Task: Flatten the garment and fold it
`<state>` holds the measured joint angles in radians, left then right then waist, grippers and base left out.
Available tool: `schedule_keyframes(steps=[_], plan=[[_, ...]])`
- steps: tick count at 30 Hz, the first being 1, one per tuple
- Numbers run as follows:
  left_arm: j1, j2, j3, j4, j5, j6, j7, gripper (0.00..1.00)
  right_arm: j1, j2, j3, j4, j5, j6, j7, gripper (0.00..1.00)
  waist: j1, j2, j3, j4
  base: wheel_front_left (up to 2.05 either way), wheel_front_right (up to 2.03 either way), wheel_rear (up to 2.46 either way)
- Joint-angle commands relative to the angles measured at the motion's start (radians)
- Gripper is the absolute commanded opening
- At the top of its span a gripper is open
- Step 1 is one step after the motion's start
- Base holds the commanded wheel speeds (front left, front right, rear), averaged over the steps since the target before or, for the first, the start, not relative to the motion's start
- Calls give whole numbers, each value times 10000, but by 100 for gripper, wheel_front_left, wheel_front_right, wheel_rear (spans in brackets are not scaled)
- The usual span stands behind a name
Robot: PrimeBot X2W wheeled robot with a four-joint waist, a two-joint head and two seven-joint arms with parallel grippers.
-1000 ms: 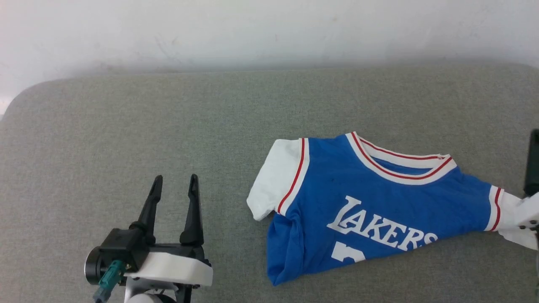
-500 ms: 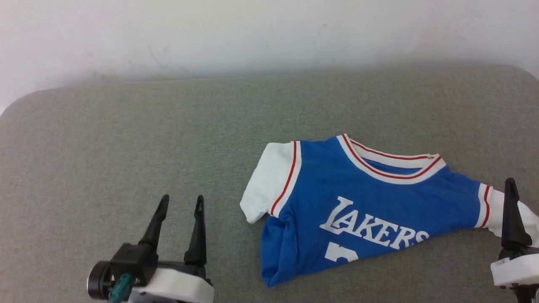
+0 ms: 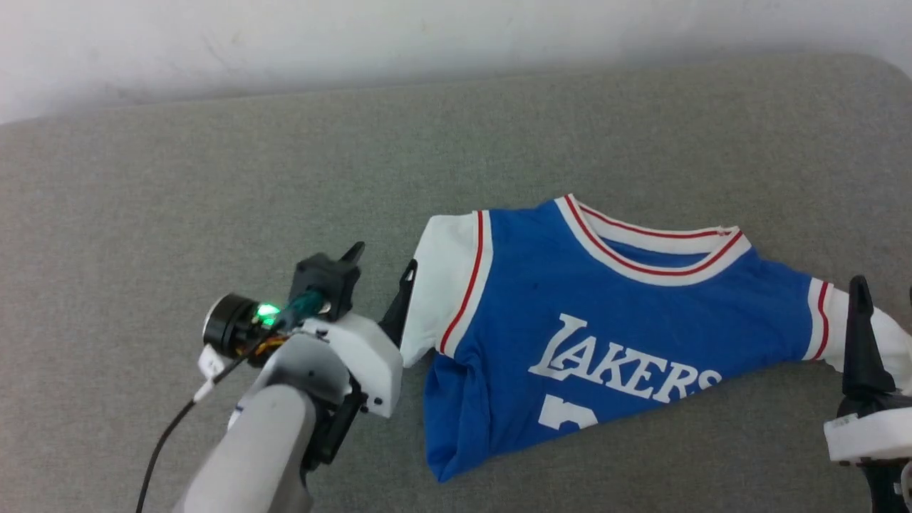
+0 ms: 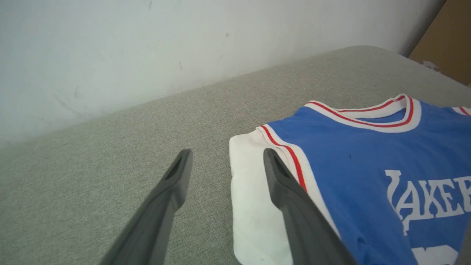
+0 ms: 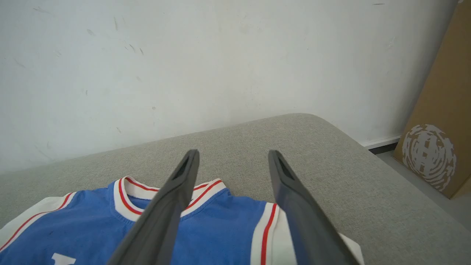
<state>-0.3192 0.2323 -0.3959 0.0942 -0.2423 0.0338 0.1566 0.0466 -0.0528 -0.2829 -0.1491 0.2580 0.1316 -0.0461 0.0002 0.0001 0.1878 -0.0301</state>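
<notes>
Your head view cuts off the right gripper (image 3: 885, 288) at the picture's edge, so you see one dark finger clearly and its pale mount below. That finger stands in front of the white sleeve (image 3: 833, 331) on that side and hides part of it. The right wrist view shows both fingers spread, with nothing between them.

The left gripper (image 3: 382, 258) is also spread and holds nothing. Its own body covers the lower part of its fingers in the head view. From the left wrist view, one finger lies over the other white sleeve (image 4: 250, 191) and one over bare cloth. You cannot tell whether either touches.

The garment (image 3: 605, 335) lies chest up on the right half of the grey cushion (image 3: 214, 178), collar toward the wall (image 3: 356, 35). Its lower part is tucked under, so the white number below the lettering (image 3: 620, 367) is cut short.

The cushion is a coarse grey weave with rounded corners, set against a scuffed white wall. A cardboard panel (image 5: 438, 110) with a pale round print leans beyond its right end.
</notes>
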Motion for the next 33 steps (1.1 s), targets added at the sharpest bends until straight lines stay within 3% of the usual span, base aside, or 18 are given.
schedule_keyframes(steps=[1, 10, 11, 12, 13, 20, 27, 31, 33], plan=[[-401, 59, -178, 452, 121, -212, 317, 100, -186, 25, 70, 39, 76, -9, -60, 100, -2, -1, 329, -166, 0, 0, 0], [-996, 4, -644, 2413, 23, -627, 1534, 100, -410, 25, 172, 164, 112, -9, -71, 100, -2, -1, 589, -368, 0, 0, 0], [-1024, -7, -648, 2548, -2, -636, 1545, 75, -425, 25, 165, 170, 114, -9, -72, 100, -2, -1, 618, -376, 0, 0, 0], [-1055, -9, -655, 2670, -9, -642, 1514, 21, -443, 25, 157, 179, 118, -9, -78, 100, -2, -1, 641, -379, 0, 0, 0], [-1084, -8, -668, 2783, -8, -654, 1464, 0, -459, 25, 147, 190, 121, -9, -85, 100, -2, -1, 656, -374, 0, 0, 0], [-1394, 35, -334, 2879, 70, -169, 570, 0, -456, 26, 47, 288, 118, -9, -101, 100, -2, -1, 468, -127, 0, 0, 0], [-1646, 1016, -235, 956, 1378, 847, 87, 0, -326, 26, 36, 263, 100, -9, -50, 100, -2, -1, 148, 231, 0, 0, 0], [-1321, 1266, -983, -329, 2084, 755, 503, 0, -238, 26, 117, 235, 154, -9, -19, 100, -2, -1, 207, 417, 0, 0, 0], [-1076, 1051, -1554, -725, 2166, 521, 640, 0, -258, 26, 187, 220, 180, -9, -14, 100, -2, -1, 296, 481, 0, 0, 0]])
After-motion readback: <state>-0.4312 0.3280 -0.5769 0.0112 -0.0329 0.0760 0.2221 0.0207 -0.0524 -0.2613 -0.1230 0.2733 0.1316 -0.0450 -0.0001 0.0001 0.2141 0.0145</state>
